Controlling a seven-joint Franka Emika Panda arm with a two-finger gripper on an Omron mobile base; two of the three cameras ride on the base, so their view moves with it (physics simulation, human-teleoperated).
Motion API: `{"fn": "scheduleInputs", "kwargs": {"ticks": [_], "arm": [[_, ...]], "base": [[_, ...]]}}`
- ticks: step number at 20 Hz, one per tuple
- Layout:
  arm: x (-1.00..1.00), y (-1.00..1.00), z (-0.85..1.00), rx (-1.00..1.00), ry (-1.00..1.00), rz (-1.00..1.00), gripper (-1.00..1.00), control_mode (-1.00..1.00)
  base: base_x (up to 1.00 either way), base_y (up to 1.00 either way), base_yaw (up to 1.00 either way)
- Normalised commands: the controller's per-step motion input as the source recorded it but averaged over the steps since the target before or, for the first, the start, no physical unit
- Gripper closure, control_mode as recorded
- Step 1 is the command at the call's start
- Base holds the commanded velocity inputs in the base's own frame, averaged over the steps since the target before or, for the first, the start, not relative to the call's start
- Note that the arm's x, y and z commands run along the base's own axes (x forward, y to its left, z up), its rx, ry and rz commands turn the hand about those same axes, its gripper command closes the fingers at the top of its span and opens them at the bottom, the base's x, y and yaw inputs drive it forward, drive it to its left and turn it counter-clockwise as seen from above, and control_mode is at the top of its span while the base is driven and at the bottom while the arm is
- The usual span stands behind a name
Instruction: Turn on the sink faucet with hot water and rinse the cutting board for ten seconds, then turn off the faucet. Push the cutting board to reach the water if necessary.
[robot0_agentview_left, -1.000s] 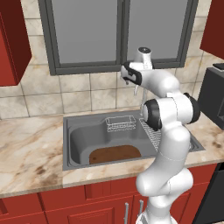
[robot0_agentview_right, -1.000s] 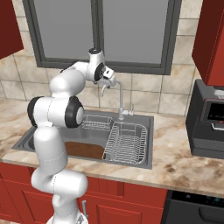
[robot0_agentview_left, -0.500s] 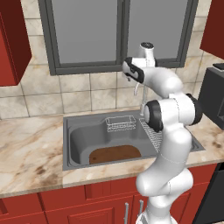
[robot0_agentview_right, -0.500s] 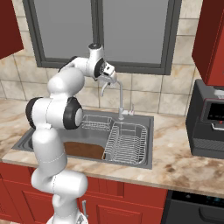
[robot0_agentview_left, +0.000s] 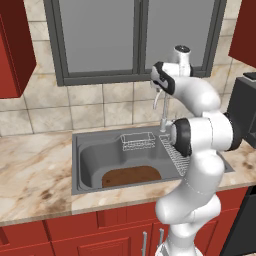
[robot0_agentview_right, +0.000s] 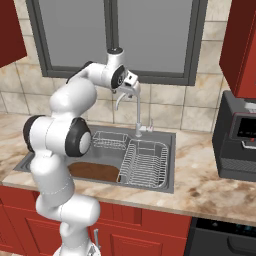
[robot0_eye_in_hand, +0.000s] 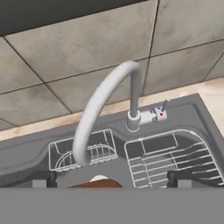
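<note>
Your gripper (robot0_eye_in_hand: 112, 178) is spread wide with nothing between its fingers, hovering high above the sink (robot0_agentview_left: 87, 185), just in front of the top of the faucet's arch. In the hand view its two dark fingertips (robot0_eye_in_hand: 43, 178) sit at 7 and 5 o'clock, apart from everything. The sink faucet (robot0_eye_in_hand: 109, 98) rises at the centre of that view, its spout curving down toward 8 o'clock over a small wire basket (robot0_eye_in_hand: 83, 151); its small lever (robot0_eye_in_hand: 161, 113) with red and blue marks sits at 3 o'clock of the base. The cutting board (robot0_agentview_left: 131, 176) lies flat on the basin floor at the front edge, at 6 o'clock from the spout. A larger dish rack (robot0_agentview_right: 145, 165) fills the sink's right part.
</note>
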Motion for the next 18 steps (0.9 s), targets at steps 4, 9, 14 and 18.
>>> {"fn": "scheduleInputs", "kwargs": {"ticks": [4,9,14,18], "arm": [[-0.43,-0.79,-0.01,0.0,-0.09,0.12,-1.0,-1.0],[-0.28,-0.72,-0.15,0.0,-0.13,0.16,-1.0,-1.0],[-0.05,-0.53,-0.25,0.0,-0.17,0.18,-1.0,-1.0],[0.0,-0.29,-0.34,0.0,-0.19,0.13,-1.0,-1.0]], "base": [[0.0,0.0,0.0],[0.0,0.0,0.0],[0.0,0.0,0.0],[0.0,0.0,0.0]]}}
